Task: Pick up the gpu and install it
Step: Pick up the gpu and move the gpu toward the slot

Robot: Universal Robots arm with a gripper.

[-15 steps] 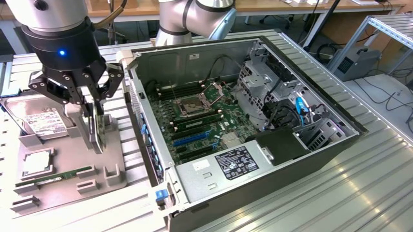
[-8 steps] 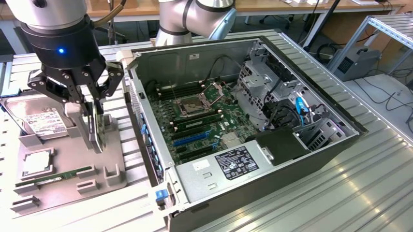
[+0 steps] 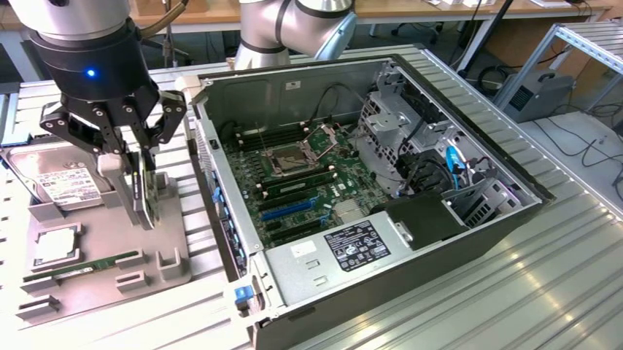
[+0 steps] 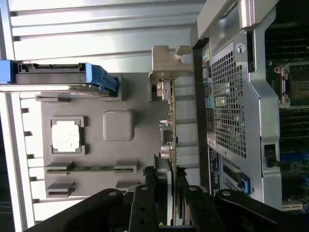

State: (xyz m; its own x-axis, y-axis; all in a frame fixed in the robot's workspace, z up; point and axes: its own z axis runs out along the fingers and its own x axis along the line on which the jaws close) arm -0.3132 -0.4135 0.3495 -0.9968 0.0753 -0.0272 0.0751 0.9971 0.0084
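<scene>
Gripper [image 3: 131,164]: fingers clamped on gpu [image 3: 148,197], one per face.
Gpu pos.: directly below fingers, on edge, over grey tray [image 3: 98,292], beside open PC case [image 3: 389,292], on ext. view's left.
Long axis: alongside case's near wall.
Look: thin dark board, silver bracket [image 4: 166,60] at one end.

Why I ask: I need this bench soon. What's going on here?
The gripper is closed on the gpu, holding it on edge at the grey parts tray beside the open computer case. The card is not in the case yet; whether it is clear of the tray is unclear.
</scene>
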